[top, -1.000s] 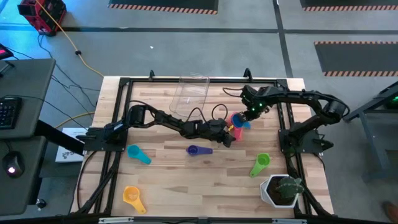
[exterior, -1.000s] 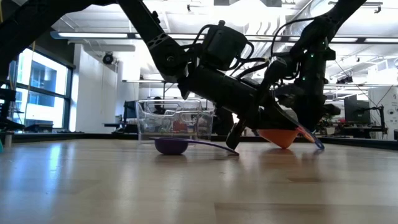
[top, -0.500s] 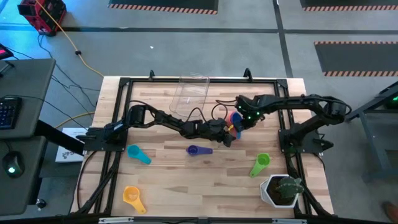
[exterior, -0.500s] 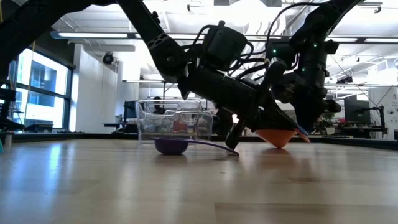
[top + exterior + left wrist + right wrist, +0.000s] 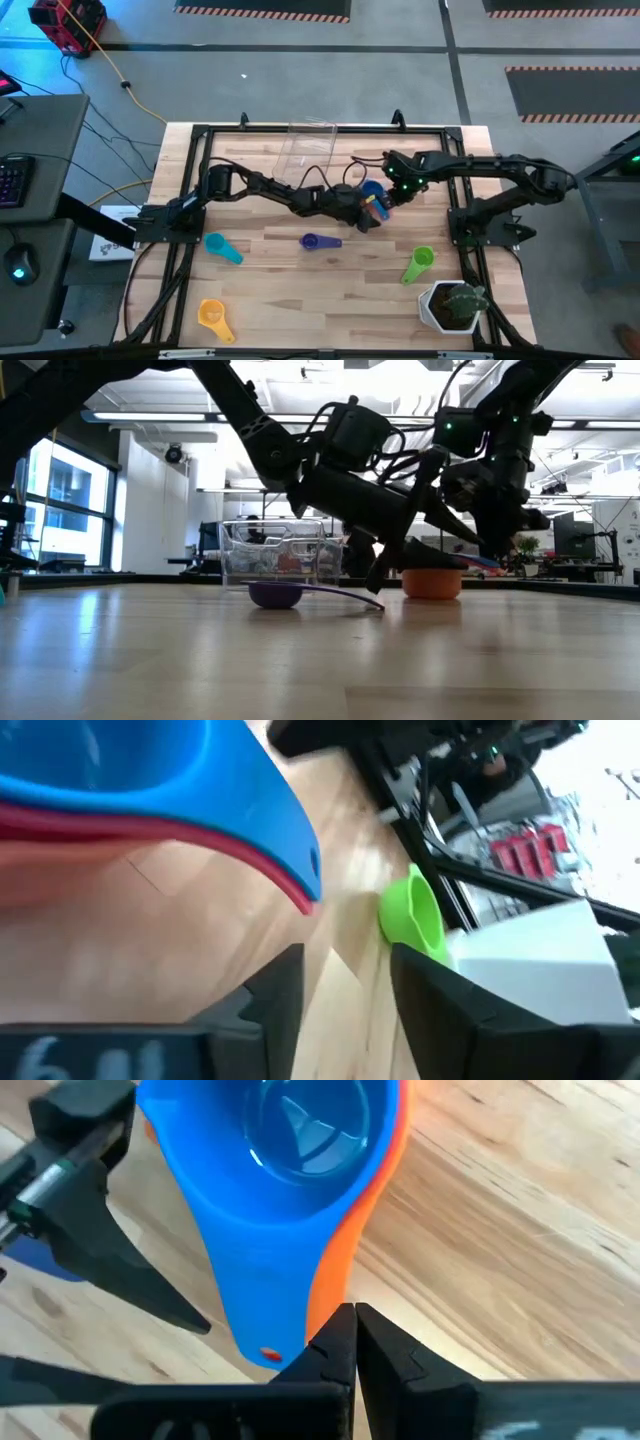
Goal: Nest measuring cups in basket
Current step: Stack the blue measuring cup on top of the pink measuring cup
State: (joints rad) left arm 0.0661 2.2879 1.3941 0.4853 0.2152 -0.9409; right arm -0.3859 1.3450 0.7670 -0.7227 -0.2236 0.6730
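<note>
Cups are the business here: a blue cup [image 5: 372, 188] sits nested inside a pink cup [image 5: 432, 581] and an orange cup near the middle of the table [image 5: 300, 290], just right of centre, with both arms meeting over it. The left gripper [image 5: 366, 211] lies low beside the stack on its near-left side; in its wrist view the fingers [image 5: 275, 990] stand apart with bare wood between them and nothing held, the stacked handles just ahead of them. That looks like a release, leaving the stack of three to the other arm.

The right gripper [image 5: 352, 1342] reaches in from the right with its fingers pressed together at the end of the stacked handles; whether they pinch the handles or only rest against them I cannot tell. Holding there would probably keep the blue cup seated while the stack is moved.

The clear basket [image 5: 305, 150] stands at the far edge, well apart and left of the stack, apparently with no cup in it. Four cups lie loose: purple cup [image 5: 312, 240] near the centre, teal cup [image 5: 222, 247] to the left, yellow cup [image 5: 213, 317] at the near left, green cup [image 5: 419, 263] to the right, close to a potted plant [image 5: 455, 303]. Most of the nesting seems yet to do.
</note>
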